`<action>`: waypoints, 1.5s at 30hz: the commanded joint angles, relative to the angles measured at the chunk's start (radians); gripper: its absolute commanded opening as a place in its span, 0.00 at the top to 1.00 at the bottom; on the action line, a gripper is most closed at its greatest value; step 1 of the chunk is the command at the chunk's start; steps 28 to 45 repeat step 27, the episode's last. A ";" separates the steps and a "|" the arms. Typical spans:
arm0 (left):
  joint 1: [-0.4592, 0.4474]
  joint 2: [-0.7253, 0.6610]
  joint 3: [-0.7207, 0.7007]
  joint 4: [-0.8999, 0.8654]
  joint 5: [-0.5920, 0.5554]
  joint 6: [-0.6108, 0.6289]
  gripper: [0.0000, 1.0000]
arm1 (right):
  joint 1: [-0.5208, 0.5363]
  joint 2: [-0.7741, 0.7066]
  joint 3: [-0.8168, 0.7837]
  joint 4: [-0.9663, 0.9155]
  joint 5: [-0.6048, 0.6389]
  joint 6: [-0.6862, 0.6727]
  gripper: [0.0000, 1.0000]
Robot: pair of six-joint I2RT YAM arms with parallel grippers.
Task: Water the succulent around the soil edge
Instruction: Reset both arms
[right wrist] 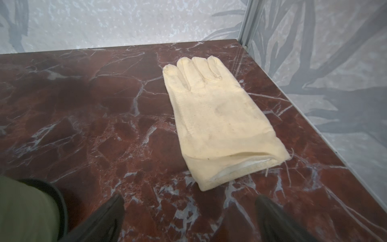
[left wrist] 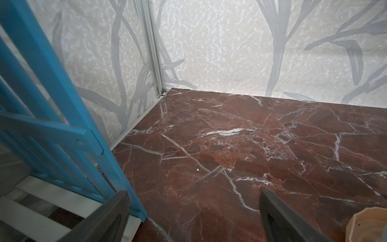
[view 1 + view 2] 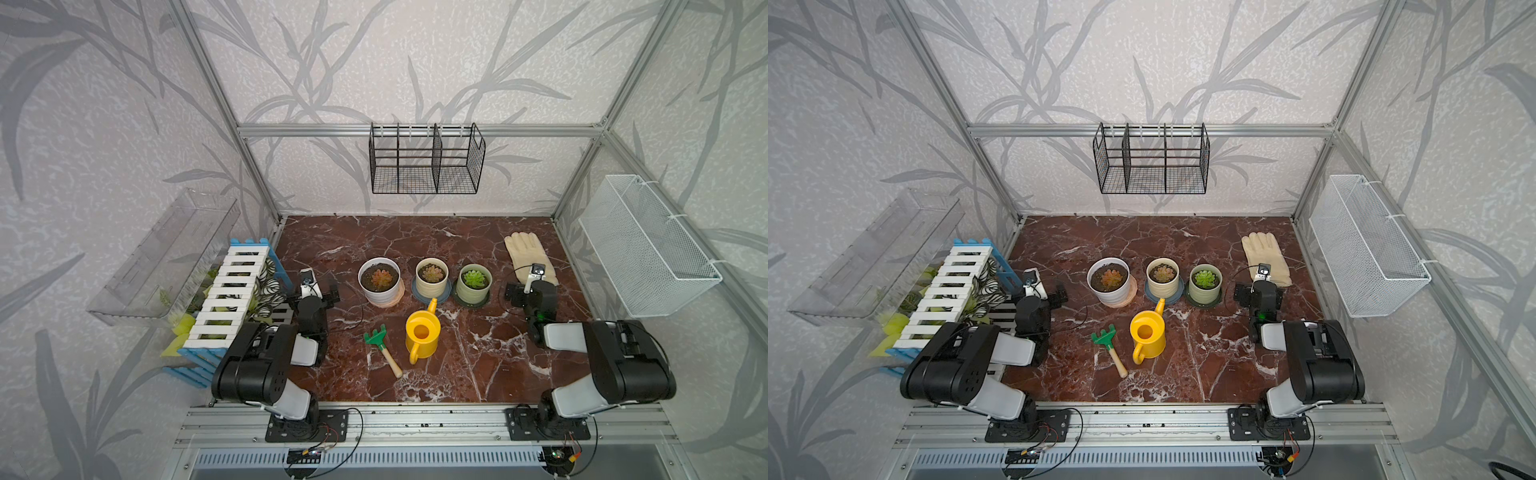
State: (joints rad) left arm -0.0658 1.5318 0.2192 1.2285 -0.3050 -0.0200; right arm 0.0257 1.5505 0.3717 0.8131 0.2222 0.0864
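Observation:
Three potted succulents stand in a row at mid-table: a white pot [image 3: 380,280], a cream pot [image 3: 432,274] and a green pot [image 3: 473,283]. A yellow watering can [image 3: 423,334] stands upright in front of them, its spout toward the cream pot and its handle toward the front edge. My left gripper [image 3: 316,291] hovers open left of the white pot, nothing between its fingers [image 2: 117,209]. My right gripper [image 3: 530,287] is open and empty right of the green pot [image 1: 25,209]. Neither touches the can.
A green rake with a wooden handle [image 3: 382,347] lies left of the can. A cream glove [image 1: 215,117] lies flat at the back right, just ahead of the right gripper. A blue-and-white slatted crate [image 3: 232,299] of plants stands by the left wall. Wire baskets hang on the back and right walls.

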 commanded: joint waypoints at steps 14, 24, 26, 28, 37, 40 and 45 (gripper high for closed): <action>0.004 -0.007 0.014 0.025 0.010 -0.005 0.00 | -0.015 -0.017 0.029 0.021 -0.058 -0.012 0.01; 0.004 -0.007 0.014 0.025 0.010 -0.005 0.00 | -0.015 -0.015 0.030 0.020 -0.058 -0.015 0.01; 0.004 -0.007 0.014 0.025 0.010 -0.005 0.00 | -0.015 -0.016 0.030 0.020 -0.058 -0.014 0.01; 0.004 -0.007 0.014 0.025 0.009 -0.005 0.00 | -0.015 -0.015 0.031 0.020 -0.058 -0.014 0.01; 0.004 -0.007 0.014 0.025 0.009 -0.005 0.00 | -0.015 -0.015 0.031 0.020 -0.058 -0.014 0.01; 0.004 -0.007 0.014 0.025 0.009 -0.005 0.00 | -0.015 -0.015 0.031 0.020 -0.058 -0.014 0.01; 0.004 -0.007 0.014 0.025 0.009 -0.005 0.00 | -0.015 -0.015 0.031 0.020 -0.058 -0.014 0.01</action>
